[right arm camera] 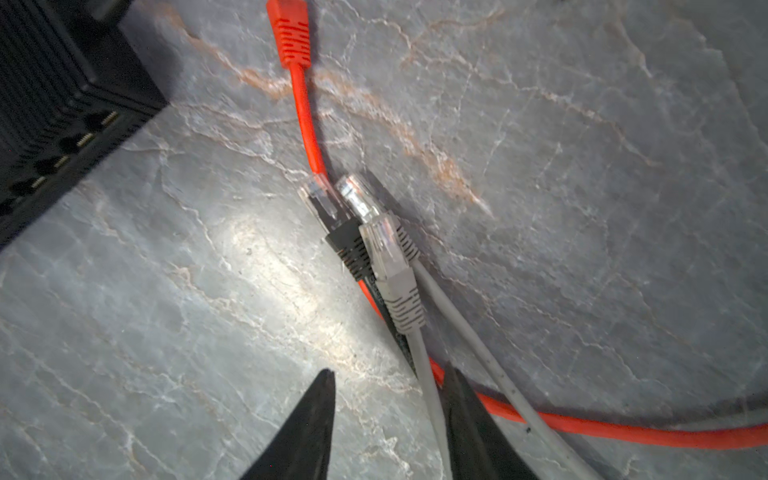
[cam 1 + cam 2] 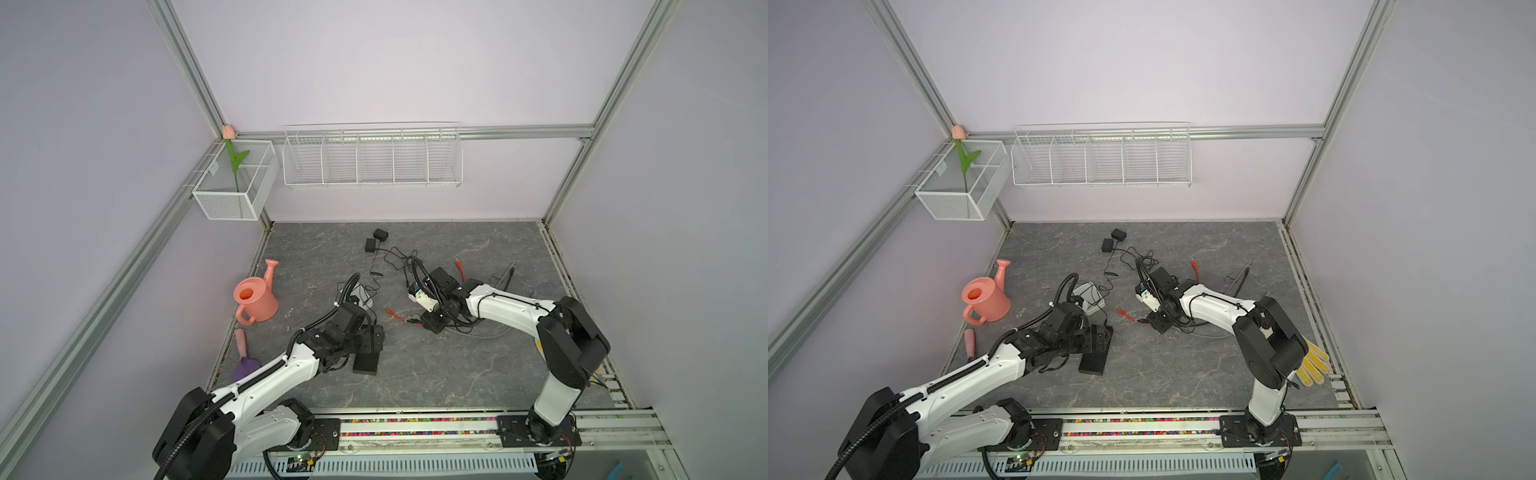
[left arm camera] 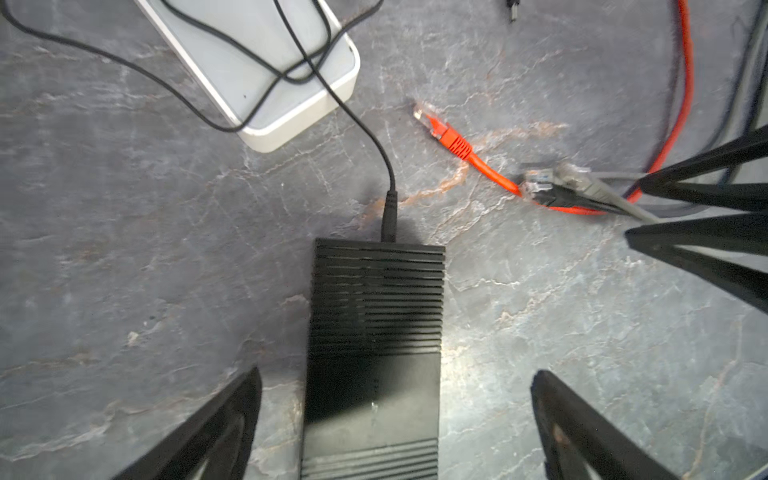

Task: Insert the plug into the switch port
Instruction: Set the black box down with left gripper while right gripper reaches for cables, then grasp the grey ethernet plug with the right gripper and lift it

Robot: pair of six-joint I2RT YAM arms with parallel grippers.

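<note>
Grey plug (image 1: pixel 390 257), tip away from tool (image 1: pixel 390 372)

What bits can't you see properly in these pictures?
- Switch ports, right wrist view: dark, cut off by the picture's edge, uncountable.
- Switch, both top views: partly hidden under the left arm.
- Grey plug, top views: too small.
- Right end effector touching grey cable? Right wrist view leaves it unclear.

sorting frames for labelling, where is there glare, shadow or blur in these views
Left wrist view: the switch is partly in shadow, there is glare on the table beside it, and the plugs are smeared. Right wrist view: a bright hot spot on the table, the switch dark and soft at the edge, the plugs fairly sharp. Both top views: even, soft light, no glare.
</note>
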